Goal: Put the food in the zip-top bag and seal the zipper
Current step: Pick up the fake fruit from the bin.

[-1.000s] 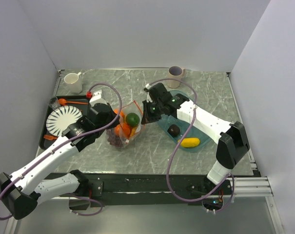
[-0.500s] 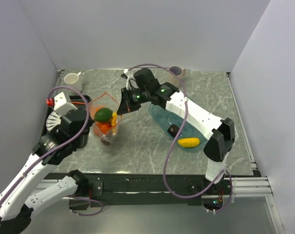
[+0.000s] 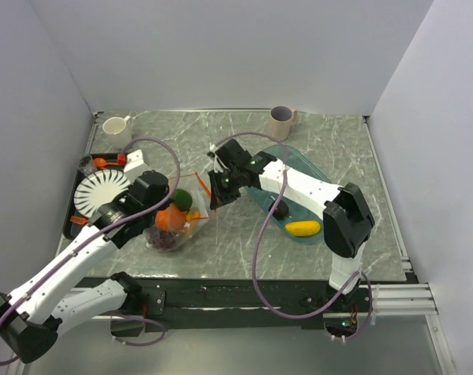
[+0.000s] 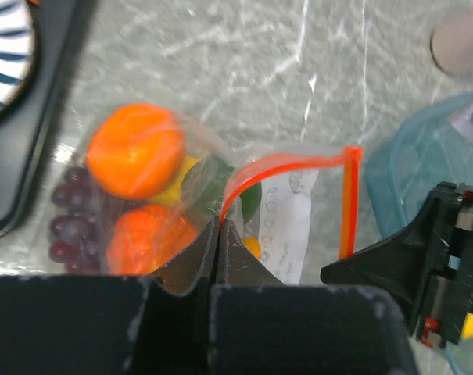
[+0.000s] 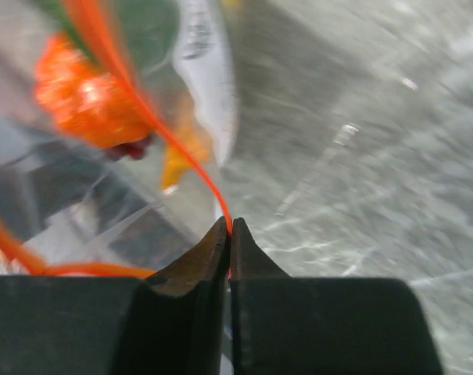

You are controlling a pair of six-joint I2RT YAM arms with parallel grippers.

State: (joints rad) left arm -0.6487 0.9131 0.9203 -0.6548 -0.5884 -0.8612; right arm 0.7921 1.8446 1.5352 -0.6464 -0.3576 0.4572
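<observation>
The clear zip-top bag (image 3: 173, 225) lies left of centre and holds an orange (image 4: 134, 150), a purple grape bunch (image 4: 67, 223), a green avocado (image 3: 181, 198) and orange bits. My left gripper (image 4: 219, 226) is shut at the left end of the bag's mouth, on its orange-red zipper (image 4: 347, 203). My right gripper (image 5: 230, 228) is shut on the zipper strip (image 5: 185, 160) at the bag's right end, and it also shows in the top view (image 3: 212, 192). A dark plum (image 3: 279, 208) and a yellow lemon (image 3: 302, 228) lie in the teal bowl (image 3: 306, 168).
A black tray (image 3: 73, 226) at the left holds a striped plate (image 3: 102, 191) and orange cutlery (image 3: 102, 162). A white mug (image 3: 117, 126) stands at the back left. A beige cup (image 3: 281, 117) stands at the back centre.
Both grippers carried the bag up and to the left, then brought it down again. It now rests lower and left of where it was a second ago.
</observation>
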